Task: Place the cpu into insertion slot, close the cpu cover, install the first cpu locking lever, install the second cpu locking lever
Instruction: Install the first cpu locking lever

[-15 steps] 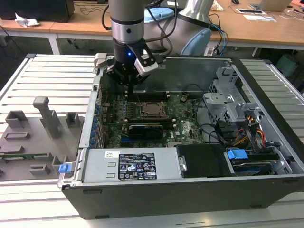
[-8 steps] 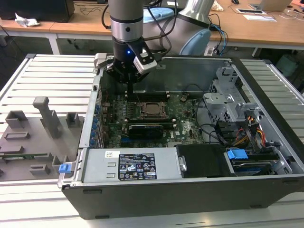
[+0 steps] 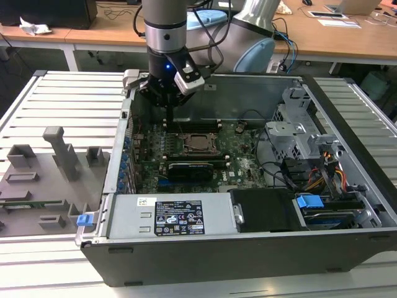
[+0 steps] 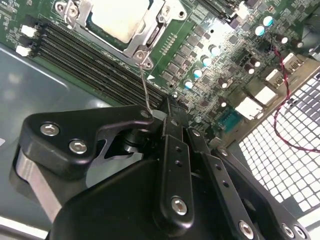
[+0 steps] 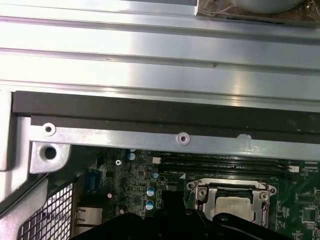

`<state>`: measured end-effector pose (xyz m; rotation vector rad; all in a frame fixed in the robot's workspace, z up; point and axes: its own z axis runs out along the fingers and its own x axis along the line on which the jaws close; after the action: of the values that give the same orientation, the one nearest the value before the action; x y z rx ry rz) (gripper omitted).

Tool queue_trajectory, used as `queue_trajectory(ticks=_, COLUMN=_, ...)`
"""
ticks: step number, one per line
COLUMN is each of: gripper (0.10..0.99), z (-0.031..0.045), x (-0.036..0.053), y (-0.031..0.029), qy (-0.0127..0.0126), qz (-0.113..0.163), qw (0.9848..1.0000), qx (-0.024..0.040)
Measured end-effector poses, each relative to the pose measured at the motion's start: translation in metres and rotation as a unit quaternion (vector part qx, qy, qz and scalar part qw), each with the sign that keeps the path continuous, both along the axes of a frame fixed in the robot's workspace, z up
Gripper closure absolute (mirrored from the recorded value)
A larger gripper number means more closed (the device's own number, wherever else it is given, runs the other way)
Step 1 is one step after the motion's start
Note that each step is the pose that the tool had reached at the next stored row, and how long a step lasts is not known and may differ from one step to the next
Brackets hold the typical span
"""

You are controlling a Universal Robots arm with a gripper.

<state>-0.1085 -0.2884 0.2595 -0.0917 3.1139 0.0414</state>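
A robotics lab or workshop: an opened computer case [image 3: 248,205] on a slatted metal bench [image 3: 62,105], wooden desks [image 3: 347,37] with cables behind.

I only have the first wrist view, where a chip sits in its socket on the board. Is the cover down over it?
Observer: Yes, it appears so. In the second wrist view the cover lies flat, framing the chip.
Operator: Any lever raised?
Observer: One thin lever stands up from the socket's corner toward the gripper; I cannot tell if they touch.
Operator: Where is the gripper in the case?
Observer: In the exterior view the gripper hangs over the board, to the exterior view's left of the socket.
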Motion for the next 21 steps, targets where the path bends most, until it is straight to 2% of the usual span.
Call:
queue_trajectory(ticks=7, gripper=0.98, z=-0.0003, x=0.0151, y=0.0, qy=0.0, qz=0.0, qw=1.0, qx=-0.0001)
queue_trajectory(ticks=18, gripper=0.98, z=-0.0021, x=0.0321, y=0.0, qy=0.0001, qz=0.0, qw=1.0, qx=-0.0001)
queue_trajectory(ticks=21, gripper=0.98, z=-0.0029, x=0.0399, y=0.0, qy=0.0003, qz=0.0, qw=1.0, qx=-0.0001)
